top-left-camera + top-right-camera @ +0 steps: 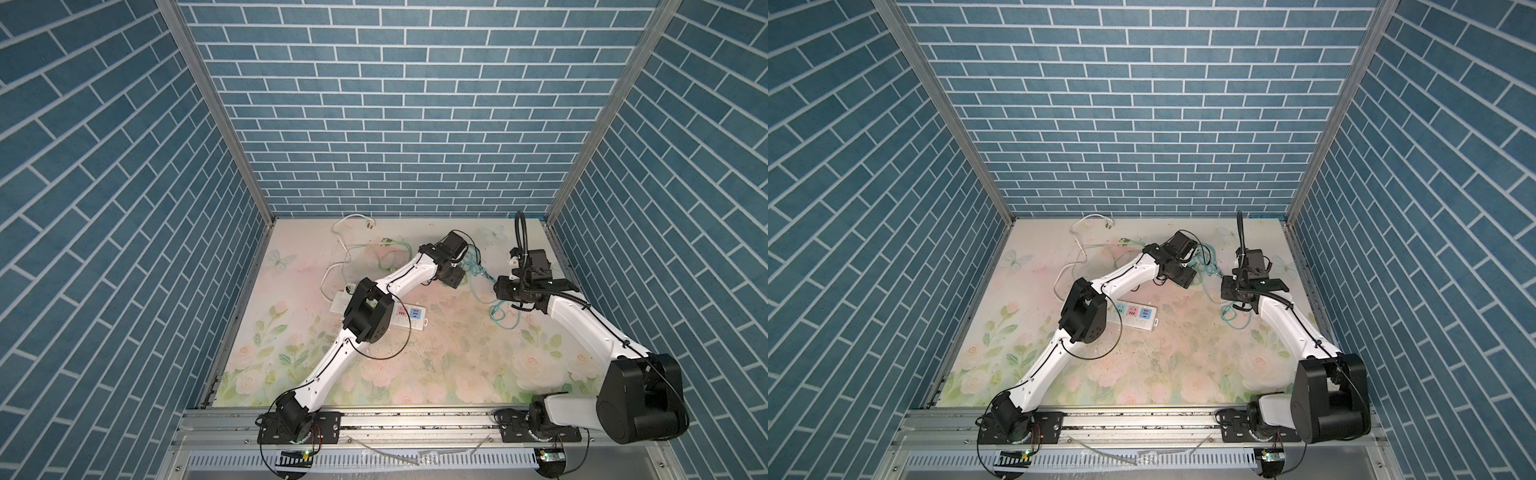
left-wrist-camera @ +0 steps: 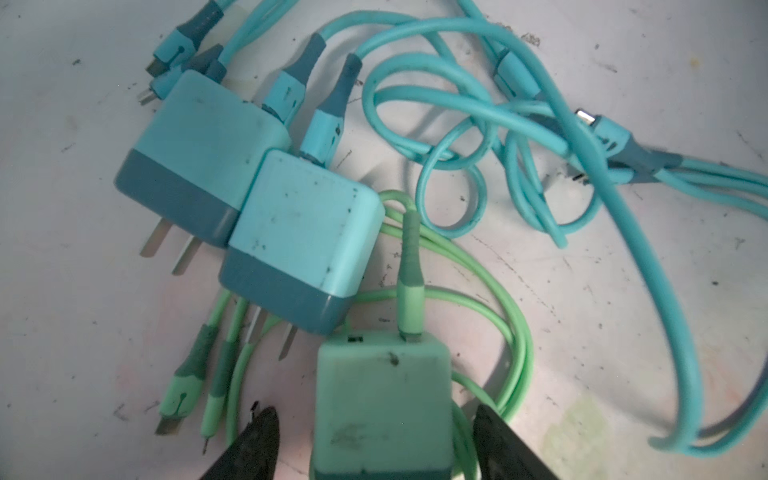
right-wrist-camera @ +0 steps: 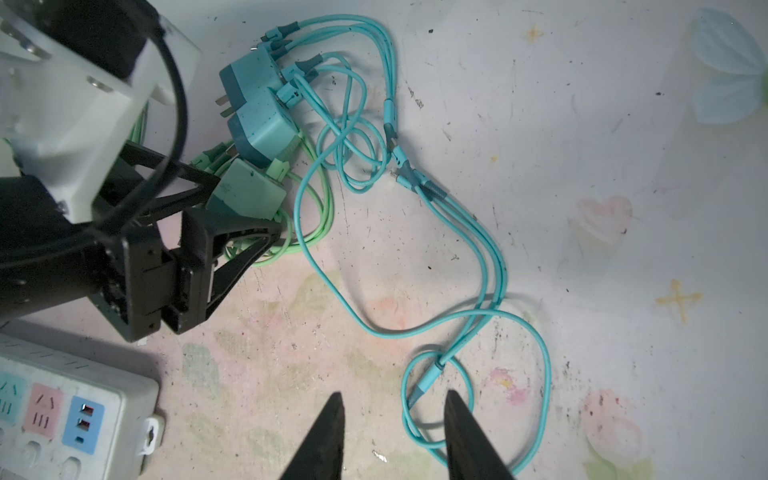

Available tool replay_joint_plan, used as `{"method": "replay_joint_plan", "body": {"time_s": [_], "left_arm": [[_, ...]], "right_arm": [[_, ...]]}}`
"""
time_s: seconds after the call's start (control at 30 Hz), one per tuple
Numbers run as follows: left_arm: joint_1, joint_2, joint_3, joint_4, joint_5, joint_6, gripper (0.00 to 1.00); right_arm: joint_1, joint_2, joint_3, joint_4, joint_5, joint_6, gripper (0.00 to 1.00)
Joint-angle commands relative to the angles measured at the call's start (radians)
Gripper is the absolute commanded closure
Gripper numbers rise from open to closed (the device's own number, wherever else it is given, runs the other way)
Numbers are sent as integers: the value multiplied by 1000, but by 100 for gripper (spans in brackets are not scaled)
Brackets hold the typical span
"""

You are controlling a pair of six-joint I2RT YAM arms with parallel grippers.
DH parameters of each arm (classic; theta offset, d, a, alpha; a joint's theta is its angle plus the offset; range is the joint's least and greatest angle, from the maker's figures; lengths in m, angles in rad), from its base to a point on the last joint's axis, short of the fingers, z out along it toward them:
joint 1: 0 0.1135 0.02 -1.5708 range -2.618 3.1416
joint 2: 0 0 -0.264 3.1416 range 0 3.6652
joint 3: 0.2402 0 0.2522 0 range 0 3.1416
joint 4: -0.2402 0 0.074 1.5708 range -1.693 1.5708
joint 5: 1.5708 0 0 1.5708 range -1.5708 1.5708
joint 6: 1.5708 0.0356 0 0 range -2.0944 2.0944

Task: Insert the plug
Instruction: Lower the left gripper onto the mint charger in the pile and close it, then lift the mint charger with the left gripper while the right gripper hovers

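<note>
A light green plug (image 2: pixel 380 399) lies on the flowered mat with a green cable (image 2: pixel 515 324) plugged into its back; its prongs are hidden. My left gripper (image 2: pixel 374 411) straddles it, open, with a gap between each black finger (image 2: pixel 259 436) and the plug's sides. In the right wrist view the same green plug (image 3: pixel 245 193) sits between those fingers. The white power strip (image 1: pixel 411 321) with blue, pink and USB sockets (image 3: pixel 62 415) lies in front, partly under the left arm. My right gripper (image 3: pixel 395 415) hovers part open over a teal cable loop.
Two teal plugs (image 2: pixel 199 137) (image 2: pixel 303 232) lie touching each other just beyond the green one, prongs showing. Tangled teal cables (image 3: pixel 478 249) spread toward the right arm. The strip's white cord (image 1: pixel 345 249) curls to the back left. Blue brick walls enclose the table.
</note>
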Motion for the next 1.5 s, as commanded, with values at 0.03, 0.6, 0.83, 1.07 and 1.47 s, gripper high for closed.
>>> {"method": "replay_joint_plan", "body": {"time_s": [0.03, 0.6, 0.83, 1.07, 1.47], "left_arm": [[-5, 36, 32, -2, 1, -4, 31], [-53, -71, 60, -106, -70, 81, 69], [-96, -327, -93, -128, -98, 165, 71], [34, -684, -453, 6, 19, 178, 71], [296, -1094, -717, 147, -35, 198, 66]], "right_arm": [[-6, -38, -26, 3, -13, 11, 60], [-7, -85, -50, -17, -17, 29, 60], [-7, -147, -55, -43, 10, 30, 60], [-6, -220, -109, 20, -16, 133, 60], [32, -215, -119, 97, -125, 221, 59]]}}
